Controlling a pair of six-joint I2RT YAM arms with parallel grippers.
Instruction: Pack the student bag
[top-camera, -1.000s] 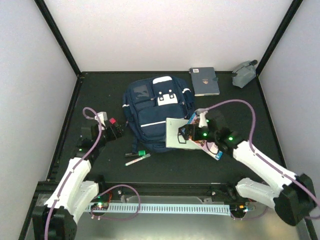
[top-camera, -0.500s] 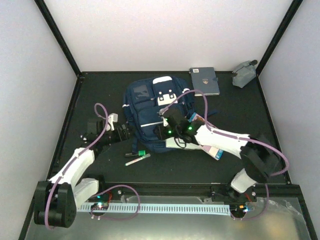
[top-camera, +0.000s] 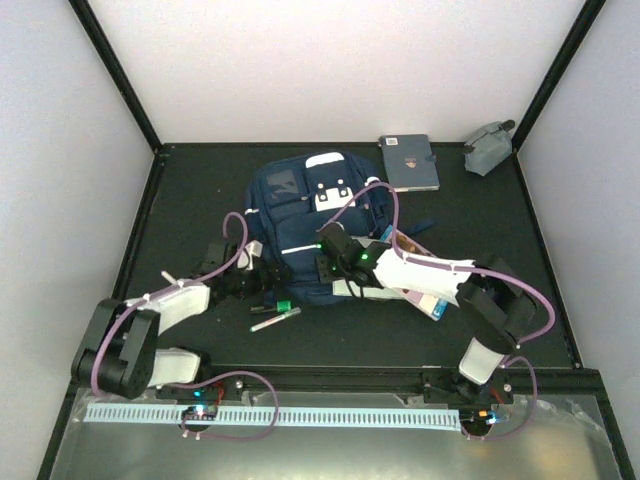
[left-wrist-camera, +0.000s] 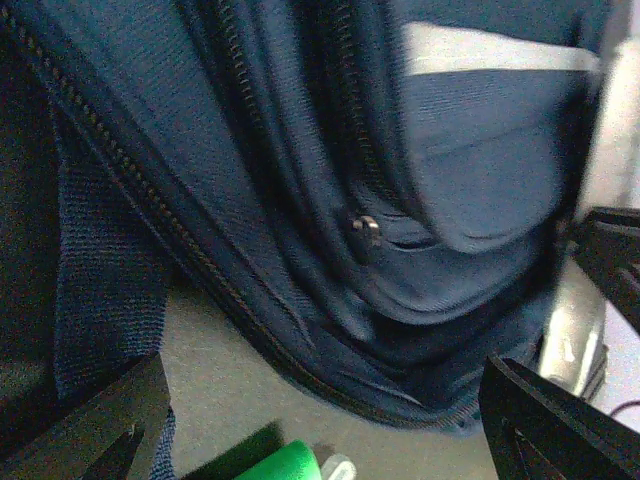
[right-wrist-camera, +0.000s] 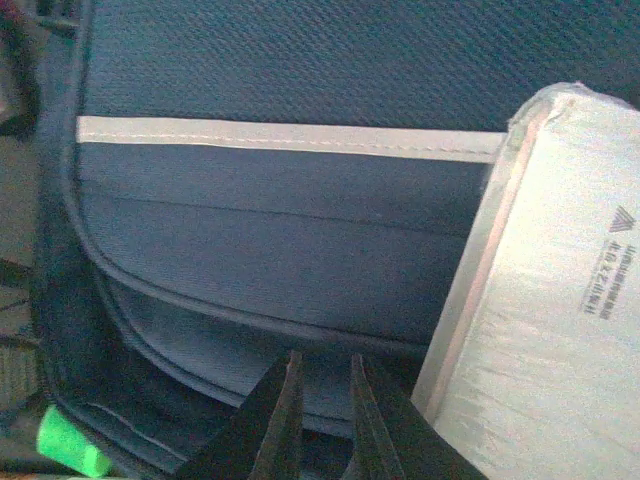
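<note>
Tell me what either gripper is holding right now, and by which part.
The left gripper is open and holds nothing. The right gripper has its jaws nearly closed at the lower front edge of the student bag; whether they pinch fabric cannot be told.

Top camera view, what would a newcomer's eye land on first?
The navy student bag lying at the centre, with the left gripper spread wide at its zipper edge and the right gripper over its striped front. Next, a white wrapped booklet overlapping the bag's edge beside the right gripper.
</note>
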